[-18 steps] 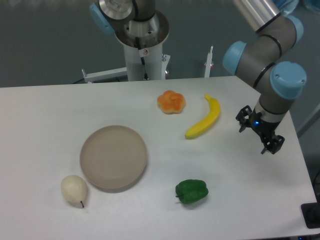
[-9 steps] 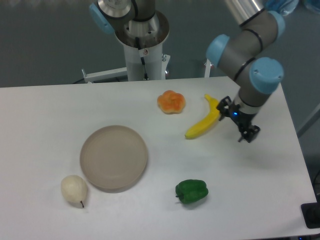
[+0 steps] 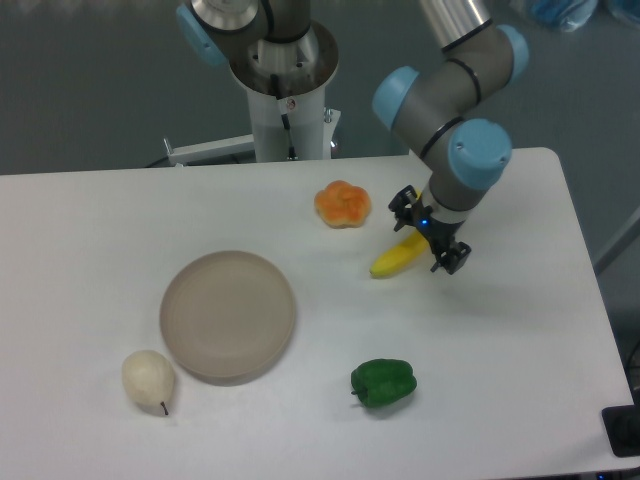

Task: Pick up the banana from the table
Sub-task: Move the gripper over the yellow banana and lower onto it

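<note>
Yellow banana (image 3: 395,260) lies on the white table (image 3: 100,230), right of centre, just below and right of the orange lumpy fruit (image 3: 343,204). Its upper end is hidden behind the arm's wrist. Gripper (image 3: 428,232) sits directly over that upper part — fingers spread apart, one at the banana's upper side, one at its lower right; contact cannot be told. Beige plate (image 3: 228,315) left of centre, pale pear (image 3: 148,378) near its lower left edge, green pepper (image 3: 383,383) toward the front.
</note>
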